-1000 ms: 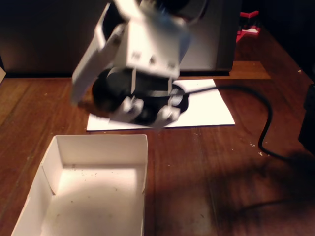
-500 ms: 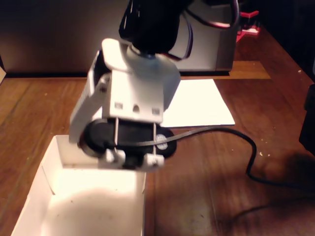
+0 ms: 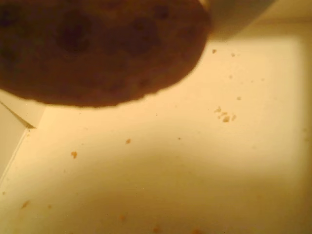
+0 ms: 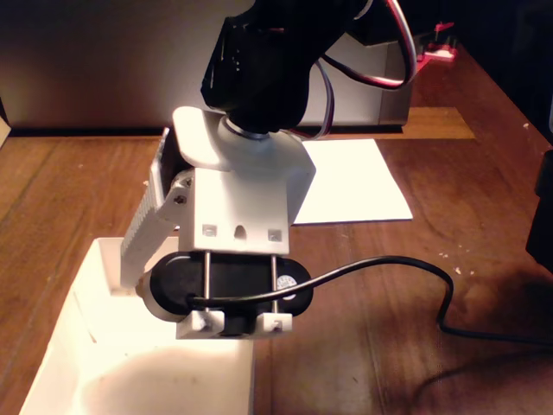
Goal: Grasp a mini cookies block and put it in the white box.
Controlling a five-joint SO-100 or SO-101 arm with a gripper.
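Hanging over the white box (image 4: 95,285), the tool (image 4: 143,290) points down. It is partly clenched. In the wrist view a round, bumpy brown cookie (image 3: 97,48) fills the top, above the box's smooth floor with small crumbs (image 3: 224,116). Flat white paper (image 4: 359,186) lies on the wooden counter (image 4: 371,346) behind.

Count: 1 cookie (image 3: 97,48), 1 white box (image 4: 95,285), 1 white paper sheet (image 4: 354,186), 1 black cable (image 4: 406,268), 1 arm with 1 hand (image 4: 143,290). Crumbs in box: many, uncounted.
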